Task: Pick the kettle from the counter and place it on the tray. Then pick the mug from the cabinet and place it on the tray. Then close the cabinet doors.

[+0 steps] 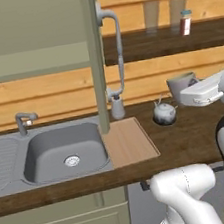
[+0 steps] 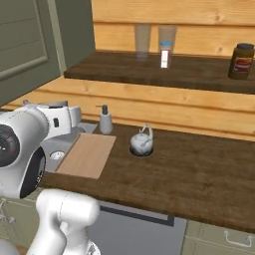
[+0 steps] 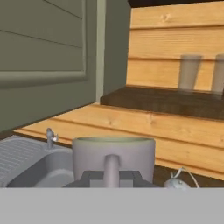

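Gripper (image 3: 112, 175) is carrying the mug (image 3: 113, 157), its tips closing on the handle, above the counter (image 1: 188, 138) to the right of the tray (image 1: 128, 143). Going left to right: the cabinet doors (image 1: 95, 60) are standing open, the tray is lying bare, and the kettle (image 1: 164, 113) is sitting on the counter beside it. By my judgement no step is finished yet.

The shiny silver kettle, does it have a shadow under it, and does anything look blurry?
Left base view: the small shiny round silver kettle casts a soft dark patch on the dark brown wood counter. Right base view: same shadow beneath it, and the two pale cups on the upper ledge look faint and washed out. Hand view: the grey mug looks soft-edged.
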